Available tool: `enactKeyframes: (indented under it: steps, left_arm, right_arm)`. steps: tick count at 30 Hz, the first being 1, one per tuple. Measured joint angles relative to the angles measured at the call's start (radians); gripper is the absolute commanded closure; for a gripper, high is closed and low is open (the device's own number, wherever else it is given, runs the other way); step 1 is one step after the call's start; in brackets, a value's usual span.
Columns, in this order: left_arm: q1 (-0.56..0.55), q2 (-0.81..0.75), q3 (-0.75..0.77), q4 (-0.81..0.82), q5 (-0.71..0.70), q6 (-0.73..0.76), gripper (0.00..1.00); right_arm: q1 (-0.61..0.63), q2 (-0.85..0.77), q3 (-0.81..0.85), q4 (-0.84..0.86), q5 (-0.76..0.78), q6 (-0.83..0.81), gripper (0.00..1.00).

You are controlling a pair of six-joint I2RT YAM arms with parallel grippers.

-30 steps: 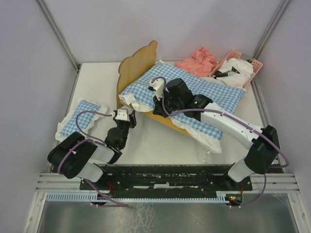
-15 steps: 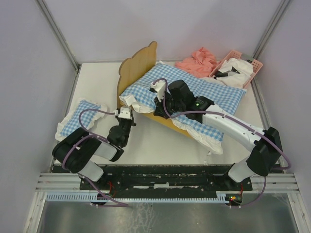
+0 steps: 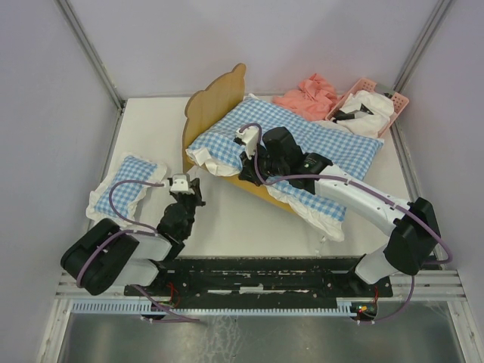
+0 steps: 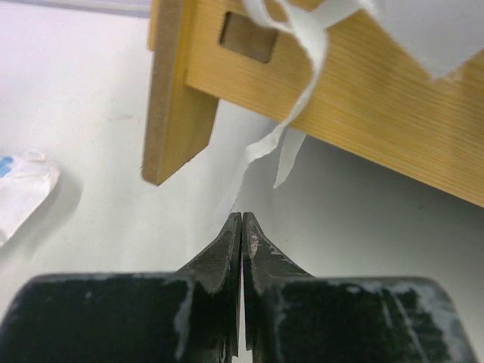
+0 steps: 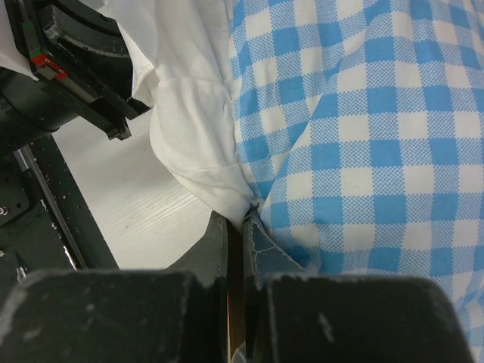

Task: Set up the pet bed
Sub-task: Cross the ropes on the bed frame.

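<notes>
Nearest, the left gripper (image 4: pixel 241 219) is clenched on the end of a thin white strip, just short of a corner leg of the bed (image 3: pixel 214 106), with a small pillow (image 3: pixel 127 185) off to its left. The right gripper (image 5: pixel 240 219) pinches the checked cushion (image 5: pixel 363 113) at its frilled edge atop the bed, which sits slantwise mid-table. I judge the step to be seating the cushion, which next needs tugging square inside the rails. Beyond, a pink cloth (image 3: pixel 308 94) and a basket (image 3: pixel 398 100) crowd the far end.

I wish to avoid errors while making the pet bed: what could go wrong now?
The right gripper pinches the cushion edge; a pull may drag it off the bed.
A frill strip is caught in the tips of the shut left gripper; backing away could tug the cushion askew.
</notes>
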Motion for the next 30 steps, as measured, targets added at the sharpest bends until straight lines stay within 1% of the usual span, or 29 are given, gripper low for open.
enactKeyframes:
  steps: [3, 5, 10, 13, 16, 20, 22, 24, 27, 30]
  left_arm:
    - [0.0, -0.054, 0.018, -0.116, -0.069, -0.038, 0.74]
    - [0.0, -0.079, 0.04, -0.188, -0.107, -0.062, 0.66]
    - [0.0, -0.185, 0.055, -0.324, -0.13, -0.11, 0.58]
    - [0.0, -0.29, 0.055, -0.413, -0.097, -0.133, 0.56]
    - [0.0, -0.427, 0.055, -0.531, -0.037, -0.175, 0.54]
    - [0.0, -0.533, 0.071, -0.669, 0.021, -0.253, 0.49]
    - [0.001, -0.562, 0.093, -0.747, 0.081, -0.288, 0.46]
    - [0.0, -0.569, 0.107, -0.782, 0.142, -0.317, 0.44]
    - [0.0, -0.561, 0.108, -0.787, 0.223, -0.351, 0.42]
    - [0.0, -0.523, 0.108, -0.747, 0.249, -0.356, 0.36]
  right_arm:
    - [-0.002, 0.0, -0.002, 0.005, -0.001, 0.001, 0.98]
    - [-0.004, -0.001, -0.002, 0.006, -0.005, 0.002, 0.98]
    - [-0.008, -0.001, -0.002, 0.007, -0.013, 0.007, 0.98]
    - [-0.009, -0.001, -0.002, 0.007, -0.016, 0.008, 0.98]
    - [-0.009, -0.001, -0.002, 0.008, -0.016, 0.008, 0.98]
    - [-0.01, -0.001, -0.002, 0.009, -0.016, 0.008, 0.98]
    - [-0.01, -0.001, -0.002, 0.01, -0.017, 0.008, 0.98]
    - [-0.01, -0.001, -0.002, 0.012, -0.016, 0.008, 0.98]
    - [-0.01, -0.001, -0.002, 0.013, -0.016, 0.008, 0.98]
    - [-0.01, -0.001, -0.002, 0.013, -0.016, 0.008, 0.98]
